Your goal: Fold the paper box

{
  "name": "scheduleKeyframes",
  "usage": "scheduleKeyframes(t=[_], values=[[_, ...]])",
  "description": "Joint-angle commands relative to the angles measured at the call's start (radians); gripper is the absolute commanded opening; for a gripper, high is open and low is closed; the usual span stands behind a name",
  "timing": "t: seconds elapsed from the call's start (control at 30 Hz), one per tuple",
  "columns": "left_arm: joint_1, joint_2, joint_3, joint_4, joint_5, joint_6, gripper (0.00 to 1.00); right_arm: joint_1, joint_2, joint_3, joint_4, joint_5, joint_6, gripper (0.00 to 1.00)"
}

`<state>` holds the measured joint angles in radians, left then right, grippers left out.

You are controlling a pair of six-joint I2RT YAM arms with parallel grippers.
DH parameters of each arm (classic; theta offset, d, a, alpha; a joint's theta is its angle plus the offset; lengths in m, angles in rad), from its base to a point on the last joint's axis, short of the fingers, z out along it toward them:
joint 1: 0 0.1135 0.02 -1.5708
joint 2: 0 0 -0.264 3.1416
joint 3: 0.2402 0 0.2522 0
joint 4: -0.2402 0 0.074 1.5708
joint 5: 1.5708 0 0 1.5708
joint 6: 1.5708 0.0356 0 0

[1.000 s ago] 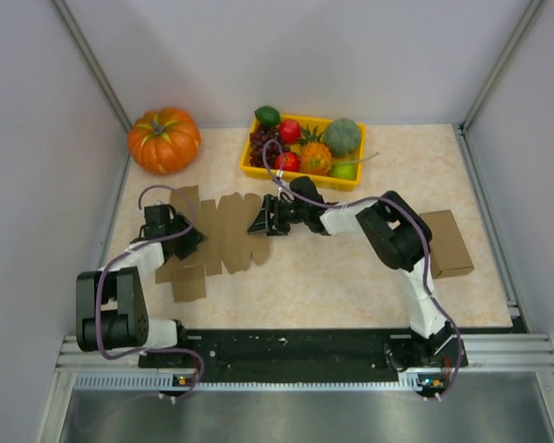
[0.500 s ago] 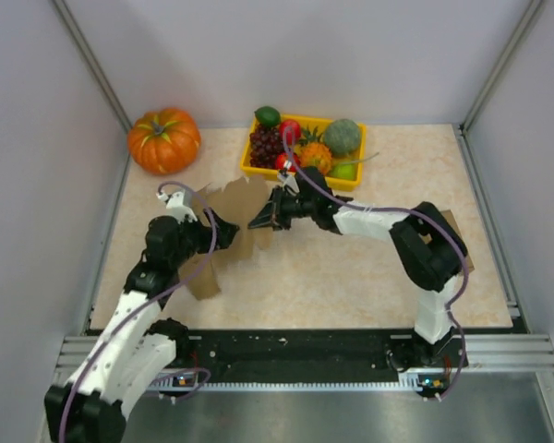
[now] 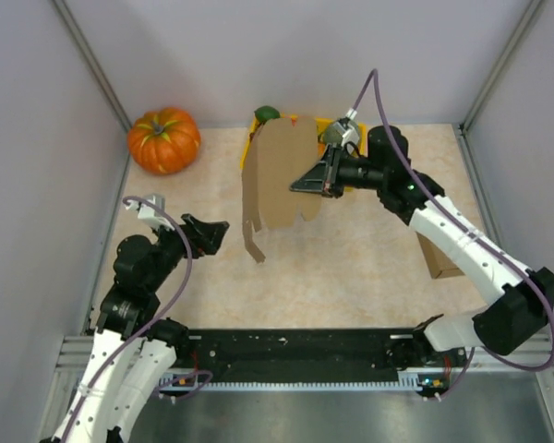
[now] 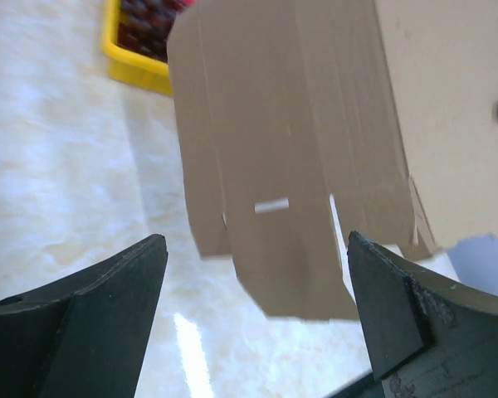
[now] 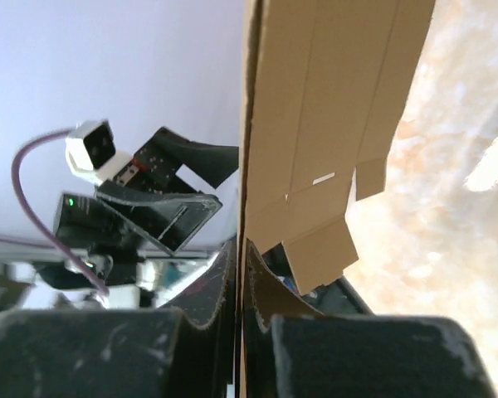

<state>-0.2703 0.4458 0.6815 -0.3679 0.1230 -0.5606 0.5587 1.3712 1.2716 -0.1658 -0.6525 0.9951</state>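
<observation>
The paper box (image 3: 279, 175), a flat unfolded sheet of cardboard, is held upright above the table (image 3: 351, 277) in the upper middle of the top view, with its narrow flaps hanging down towards the lower left. Its right edge is clamped between the closed fingers of the right gripper (image 3: 316, 180); in the right wrist view the sheet is seen edge-on, pinched at the fingertips.

The left gripper (image 3: 212, 233) is seen at the left of centre, just below and to the left of the hanging flaps and apart from them. Its jaws are spread wide and nothing is held between them. In the left wrist view the flaps are framed in the gap between the two dark fingers (image 4: 91, 319).

A yellow tray (image 4: 137, 70) of fruit is largely hidden behind the sheet and the right gripper, so only its rim and a few fruits can be made out. A pumpkin (image 3: 163, 138) is placed at the upper left of the table. A small closed cardboard box (image 3: 439, 261) lies at the right, partly covered by the right arm.
</observation>
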Motion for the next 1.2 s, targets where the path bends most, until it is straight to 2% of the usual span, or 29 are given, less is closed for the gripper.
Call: scheduleKeyframes(t=[0.0,0.07,0.1,0.17,0.2,0.23,0.27,0.3,0.33,0.37,0.43,0.47,0.5,0.57,0.73,0.87,1.0,1.07,1.17], values=[[0.002,0.002,-0.053,0.191,0.239,-0.068,0.93,-0.016,-0.084,0.194,-0.297,0.021,-0.475,0.00],[0.002,0.036,-0.019,0.170,0.219,-0.100,0.93,0.001,-0.107,0.238,-0.429,0.071,-0.663,0.00],[0.003,0.057,0.001,0.156,0.230,-0.122,0.92,0.018,-0.106,0.305,-0.492,0.184,-0.831,0.00],[0.005,0.150,0.073,0.028,0.213,-0.153,0.93,0.157,-0.097,0.360,-0.653,0.348,-0.973,0.00],[0.008,0.187,0.099,-0.033,0.192,-0.197,0.95,0.214,-0.093,0.362,-0.681,0.492,-1.080,0.00],[0.016,0.226,0.124,-0.104,0.191,-0.218,0.97,0.274,-0.092,0.351,-0.696,0.563,-1.114,0.00],[0.049,0.296,0.147,-0.168,0.207,-0.232,0.97,0.403,-0.092,0.329,-0.704,0.652,-1.133,0.00],[0.074,0.323,0.150,-0.207,0.254,-0.254,0.97,0.453,-0.086,0.266,-0.702,0.858,-1.159,0.00],[0.109,0.339,0.153,-0.247,0.263,-0.262,0.97,0.507,-0.080,0.230,-0.704,0.945,-1.168,0.00],[0.194,0.331,0.113,-0.267,0.270,-0.269,0.97,0.592,-0.074,0.194,-0.699,1.105,-1.171,0.00],[0.308,0.292,0.038,-0.253,0.331,-0.288,0.97,0.665,-0.038,0.077,-0.675,1.220,-1.178,0.00],[0.413,0.272,-0.027,-0.252,0.369,-0.289,0.98,0.732,-0.015,0.045,-0.673,1.332,-1.169,0.00],[0.452,0.275,-0.063,-0.234,0.457,-0.291,0.97,0.757,0.000,-0.025,-0.655,1.367,-1.149,0.00],[0.511,0.327,-0.161,-0.198,0.527,-0.288,0.97,0.791,0.043,-0.083,-0.632,1.404,-1.104,0.00],[0.525,0.491,-0.269,-0.048,0.728,-0.249,0.98,0.863,0.036,-0.253,-0.467,1.332,-0.974,0.00],[0.520,0.485,-0.362,0.174,0.817,-0.344,0.98,0.896,0.013,-0.319,-0.417,1.323,-0.966,0.00],[0.481,0.527,-0.364,0.320,0.828,-0.441,0.98,0.909,-0.021,-0.350,-0.390,1.295,-0.990,0.00],[0.429,0.585,-0.307,0.304,0.782,-0.409,0.98,0.922,-0.038,-0.360,-0.385,1.306,-0.990,0.00],[0.350,0.694,-0.200,0.268,0.611,-0.286,0.98,0.923,-0.081,-0.388,-0.373,1.303,-0.989,0.00]])
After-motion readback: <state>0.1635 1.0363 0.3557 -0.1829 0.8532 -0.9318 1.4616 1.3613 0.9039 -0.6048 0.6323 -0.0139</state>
